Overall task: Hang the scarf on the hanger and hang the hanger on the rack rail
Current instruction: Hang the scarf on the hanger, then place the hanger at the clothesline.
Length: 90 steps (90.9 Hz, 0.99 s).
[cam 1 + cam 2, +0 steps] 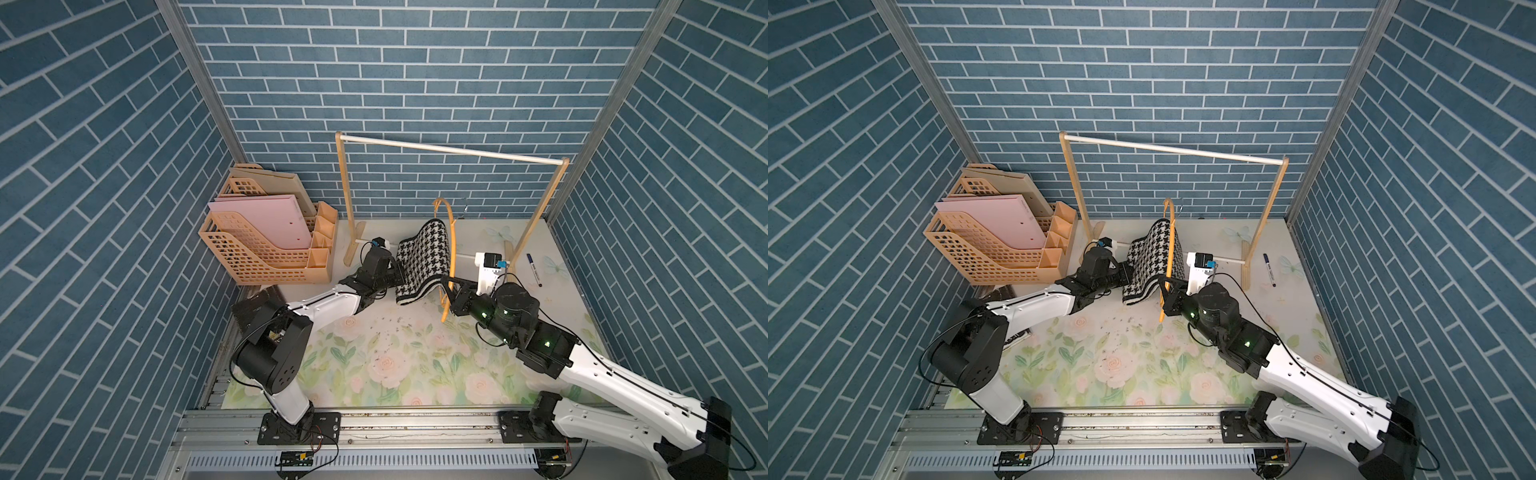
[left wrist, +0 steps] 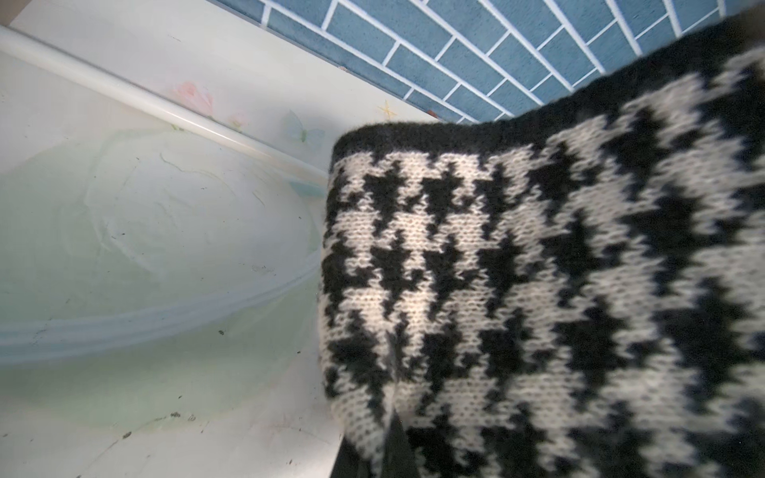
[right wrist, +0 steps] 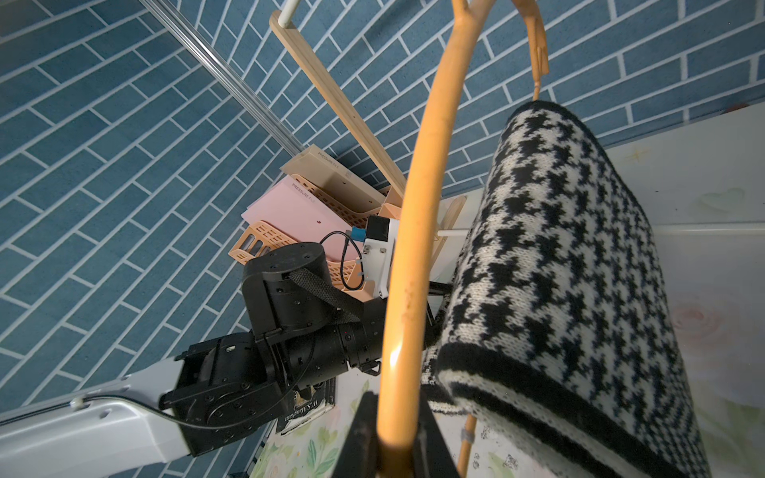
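Observation:
The black-and-white houndstooth scarf point(image 1: 424, 257) point(image 1: 1154, 257) point(image 3: 559, 269) lies draped over the lower bar of the orange hanger point(image 1: 454, 249) point(image 1: 1170, 249) point(image 3: 418, 248), which is held up off the table, standing on end. My right gripper point(image 1: 446, 291) point(image 1: 1165, 289) point(image 3: 397, 451) is shut on the hanger's curved arm near its lower end. Left of the hanger, my left gripper point(image 1: 397, 274) point(image 1: 1127, 272) point(image 2: 393, 447) is shut on the scarf's side edge. The knit point(image 2: 538, 289) fills much of the left wrist view and hides most of those fingers.
A wooden rack with a white rod point(image 1: 453, 150) stands behind the hanger. A peach file organiser point(image 1: 266, 253) with folders sits at the back left. A marker pen point(image 1: 534, 270) lies at the right. A dark book point(image 3: 306, 409) lies under the left arm.

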{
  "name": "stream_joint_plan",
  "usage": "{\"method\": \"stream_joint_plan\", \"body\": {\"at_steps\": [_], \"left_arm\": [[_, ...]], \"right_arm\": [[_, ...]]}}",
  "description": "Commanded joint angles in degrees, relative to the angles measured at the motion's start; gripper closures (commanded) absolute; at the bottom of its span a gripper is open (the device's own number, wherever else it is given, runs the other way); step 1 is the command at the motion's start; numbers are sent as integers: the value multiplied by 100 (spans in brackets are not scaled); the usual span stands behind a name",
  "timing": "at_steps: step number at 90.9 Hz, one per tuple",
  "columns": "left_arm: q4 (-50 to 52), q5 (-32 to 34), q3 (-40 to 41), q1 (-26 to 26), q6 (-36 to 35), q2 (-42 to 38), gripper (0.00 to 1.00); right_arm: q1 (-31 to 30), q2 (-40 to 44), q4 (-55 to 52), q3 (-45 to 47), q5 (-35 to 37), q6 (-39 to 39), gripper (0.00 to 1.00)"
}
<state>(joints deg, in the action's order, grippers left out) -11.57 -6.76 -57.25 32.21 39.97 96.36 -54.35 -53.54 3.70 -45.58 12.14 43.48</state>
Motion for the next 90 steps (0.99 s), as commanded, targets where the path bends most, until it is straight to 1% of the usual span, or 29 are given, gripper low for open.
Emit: {"method": "stream_joint_plan", "body": {"at_steps": [1, 9, 15, 19, 23, 26, 32, 35, 38, 45, 68, 82, 90], "left_arm": [[87, -142, 212, 59, 29, 72, 93], [8, -237, 278, 174, 84, 90, 89], [-36, -253, 295, 243, 106, 137, 83], [-63, -278, 282, 262, 115, 168, 74], [-76, -298, 264, 264, 123, 181, 62], [-77, -295, 253, 267, 119, 171, 50], [-81, -262, 250, 263, 105, 123, 31], [-66, -222, 243, 260, 92, 88, 23], [-36, -172, 230, 263, 75, 47, 18], [129, -29, 166, 261, -4, -19, 13], [527, 358, 127, 264, -149, -268, 13], [815, 546, 421, 262, -316, -875, 10], [1245, 1005, 511, 262, -532, -1306, 7]], "right_arm": [[70, 121, 674, -345, 127, -550, 100], [94, 74, 692, -382, 93, -569, 100], [104, 16, 704, -425, 49, -582, 100], [109, -20, 718, -442, 8, -578, 100], [109, -59, 719, -465, -30, -578, 100], [105, -75, 735, -469, -62, -578, 100], [109, -111, 741, -475, -86, -574, 100], [116, -117, 750, -471, -99, -570, 100], [117, -121, 760, -464, -98, -575, 100], [126, -138, 764, -450, -113, -578, 100], [181, -225, 717, -506, -187, -642, 100], [227, -309, 596, -657, -94, -826, 100], [324, -472, 541, -843, -105, -985, 100]]}}
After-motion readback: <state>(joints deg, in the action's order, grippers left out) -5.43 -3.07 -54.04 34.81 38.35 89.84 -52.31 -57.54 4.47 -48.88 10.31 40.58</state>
